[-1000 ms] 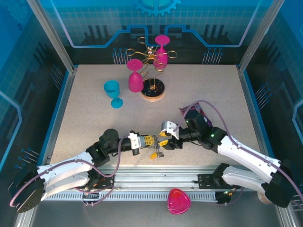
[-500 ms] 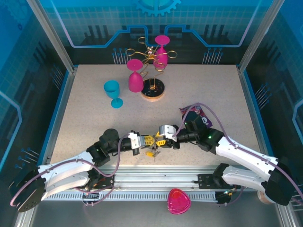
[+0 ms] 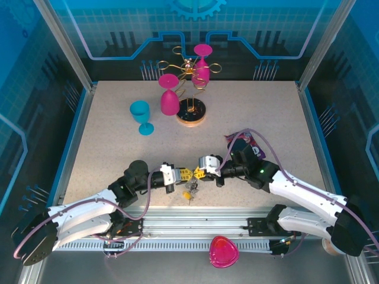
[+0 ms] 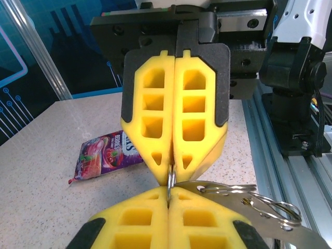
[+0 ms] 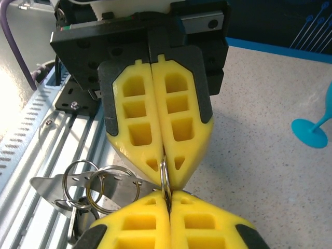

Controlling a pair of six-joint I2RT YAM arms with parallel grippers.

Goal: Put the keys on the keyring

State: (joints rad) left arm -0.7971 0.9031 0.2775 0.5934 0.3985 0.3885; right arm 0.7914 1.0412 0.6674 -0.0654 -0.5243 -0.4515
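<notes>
Left fingers [image 4: 145,210] are pressed flat together at the bottom edge of the left wrist view, pinching the thin grey keyring [image 4: 169,180] edge-on. Right fingers [image 4: 193,122] come down from the top of that frame, likewise closed on the same ring, tip to tip with the left pair.

The right wrist view confirms this. Right fingers [image 5: 140,223] sit at the bottom edge and left fingers [image 5: 177,119] above, with the keyring [image 5: 164,179] clamped in both seams. Small split rings [image 5: 110,189] and a flat metal tab [image 5: 49,185] hang off it at lower left.

In the top view both pairs meet just below frame centre, left fingers [image 3: 184,173] against right fingers [image 3: 200,173]. The keys [image 3: 189,193] dangle directly beneath, one with a yellow head, over the near edge of the worktop [image 3: 266,118]. A purple snack packet [image 3: 249,142] lies right of centre. A blue glass [image 3: 141,115] stands at upper left.
</notes>
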